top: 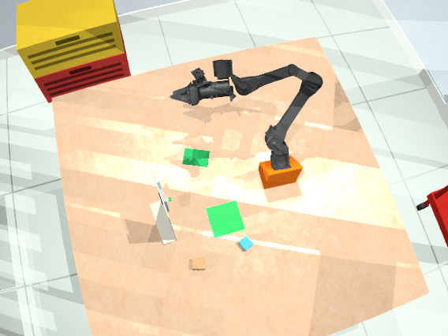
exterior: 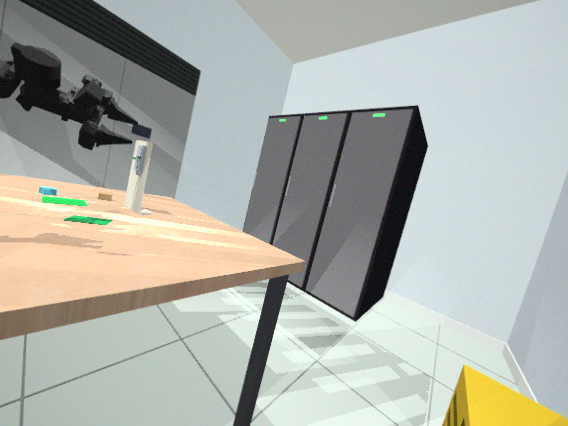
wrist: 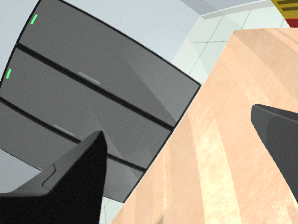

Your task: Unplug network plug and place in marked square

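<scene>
The upright cream panel [top: 164, 225] [exterior: 133, 192] stands at the left of the table in the top view. A pale socket plate [exterior: 141, 154] is on its upper part. A tiny green piece [top: 169, 199] [exterior: 134, 158] sticks out there, at the socket; the plug's tab is too small to make out. A bright green square [top: 225, 218] [exterior: 64, 201] and a darker green square patch [top: 196, 157] [exterior: 88, 220] lie on the table; which one is the marked square I cannot tell. My gripper [top: 172, 96] [exterior: 133, 132] [wrist: 182, 125] is open and empty, high above the table, away from the panel.
A blue block [top: 245, 243] [exterior: 47, 191] lies beside the bright green square. A tan block [top: 199, 263] [exterior: 105, 196] lies near the panel. The arm stands on an orange base [top: 281, 175]. Dark cabinets [exterior: 320, 200] [wrist: 100, 95] stand beyond the table, and a yellow and red cabinet [top: 75, 43] stands at its corner.
</scene>
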Robot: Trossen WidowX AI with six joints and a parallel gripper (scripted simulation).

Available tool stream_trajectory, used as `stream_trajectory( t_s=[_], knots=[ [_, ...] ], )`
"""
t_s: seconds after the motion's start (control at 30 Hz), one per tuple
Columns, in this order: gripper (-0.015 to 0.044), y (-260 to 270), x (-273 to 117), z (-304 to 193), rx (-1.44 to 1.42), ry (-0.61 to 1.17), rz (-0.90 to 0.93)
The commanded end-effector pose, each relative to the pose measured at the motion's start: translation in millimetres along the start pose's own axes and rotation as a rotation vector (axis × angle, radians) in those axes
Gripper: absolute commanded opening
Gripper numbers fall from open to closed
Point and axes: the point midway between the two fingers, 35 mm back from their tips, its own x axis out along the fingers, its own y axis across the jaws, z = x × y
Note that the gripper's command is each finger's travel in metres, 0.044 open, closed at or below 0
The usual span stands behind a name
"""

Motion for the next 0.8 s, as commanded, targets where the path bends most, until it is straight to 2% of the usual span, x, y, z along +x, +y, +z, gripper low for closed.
stream_trajectory(
  t_s=[0.0,0.27,0.77],
  knots=[
    [0.0374,1,1,-1,0.003,0.001,0.001],
    [0.0164,25,22,-45,0.114,0.051,0.059],
    [0.0156,80,29,-138,0.327,0.172,0.16]
  ],
)
